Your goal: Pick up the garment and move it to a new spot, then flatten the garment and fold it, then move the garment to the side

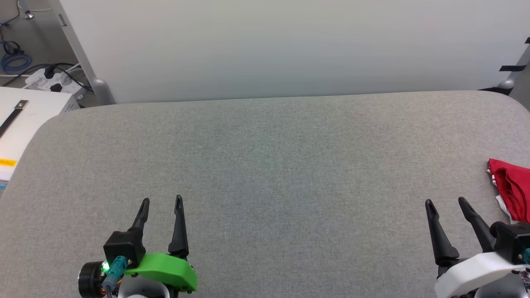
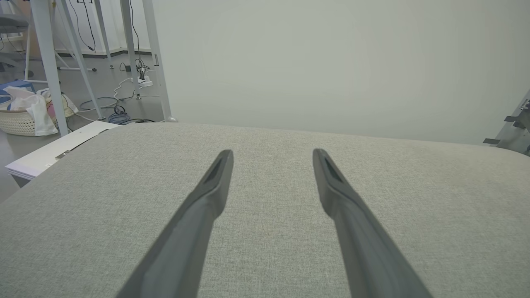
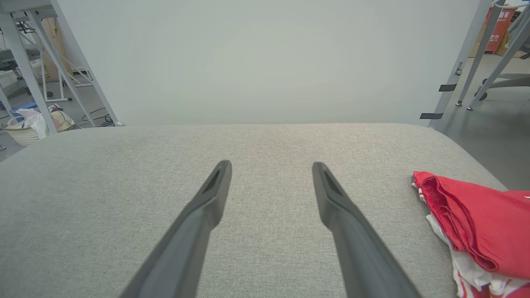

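Observation:
The garment (image 1: 513, 188) is a red jersey with white showing under it, lying folded at the right edge of the grey padded table (image 1: 265, 165). In the right wrist view the garment (image 3: 476, 223) lies to the right of my fingers, with red-marked white cloth at its lower edge. My right gripper (image 1: 448, 203) stands open just left of the garment, apart from it, with nothing between its fingers (image 3: 207, 203). My left gripper (image 1: 161, 200) is open at the near left of the table, its fingers (image 2: 215, 182) empty over bare cloth.
A pale wall panel (image 1: 290, 45) rises behind the table. A white side table (image 1: 20, 120) stands at the left, with cables and a power strip (image 1: 49, 80) on the floor beyond. A basket of cloths (image 2: 25, 114) sits on the floor far left. Metal frame legs (image 3: 463, 62) stand at the right.

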{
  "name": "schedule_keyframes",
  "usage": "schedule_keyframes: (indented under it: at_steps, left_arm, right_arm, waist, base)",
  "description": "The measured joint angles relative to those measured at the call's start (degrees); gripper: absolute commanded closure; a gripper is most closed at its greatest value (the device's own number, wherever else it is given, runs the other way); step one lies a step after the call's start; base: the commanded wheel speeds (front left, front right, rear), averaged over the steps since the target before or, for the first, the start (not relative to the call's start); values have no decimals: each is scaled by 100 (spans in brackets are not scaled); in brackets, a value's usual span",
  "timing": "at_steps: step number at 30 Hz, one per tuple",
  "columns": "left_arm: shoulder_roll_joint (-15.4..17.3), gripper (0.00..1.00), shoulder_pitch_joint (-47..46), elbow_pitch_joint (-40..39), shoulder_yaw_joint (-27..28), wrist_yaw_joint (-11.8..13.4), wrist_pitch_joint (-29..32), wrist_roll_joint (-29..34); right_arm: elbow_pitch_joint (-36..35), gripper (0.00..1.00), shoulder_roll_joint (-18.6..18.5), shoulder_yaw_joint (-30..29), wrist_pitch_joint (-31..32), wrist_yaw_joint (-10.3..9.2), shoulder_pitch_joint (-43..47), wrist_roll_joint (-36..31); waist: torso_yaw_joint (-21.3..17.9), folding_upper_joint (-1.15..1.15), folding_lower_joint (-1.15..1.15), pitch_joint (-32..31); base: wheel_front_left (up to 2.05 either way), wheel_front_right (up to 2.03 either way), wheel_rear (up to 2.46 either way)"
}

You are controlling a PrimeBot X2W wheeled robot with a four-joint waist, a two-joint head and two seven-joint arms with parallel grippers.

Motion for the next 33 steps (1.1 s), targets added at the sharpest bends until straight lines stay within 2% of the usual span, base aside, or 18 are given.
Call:
schedule_keyframes:
  at_steps: [27, 28, 33]
  left_arm:
    - [53, 0, 64, 71, -93, -1, 62, -76]
    - [51, 100, 63, 71, -94, 0, 62, -81]
    - [49, 100, 63, 70, -91, 1, 60, -80]
  right_arm:
    - [-157, 0, 35, 27, 75, 0, 92, -119]
    - [-163, 100, 33, 29, 74, 1, 92, -126]
    - [-156, 100, 34, 27, 74, 1, 92, -126]
  waist:
    - [20, 0, 0, -28]
    - [22, 0, 0, -29]
    - [22, 0, 0, -29]
  base:
    - [0, 0, 0]
    - [0, 0, 0]
    - [0, 0, 0]
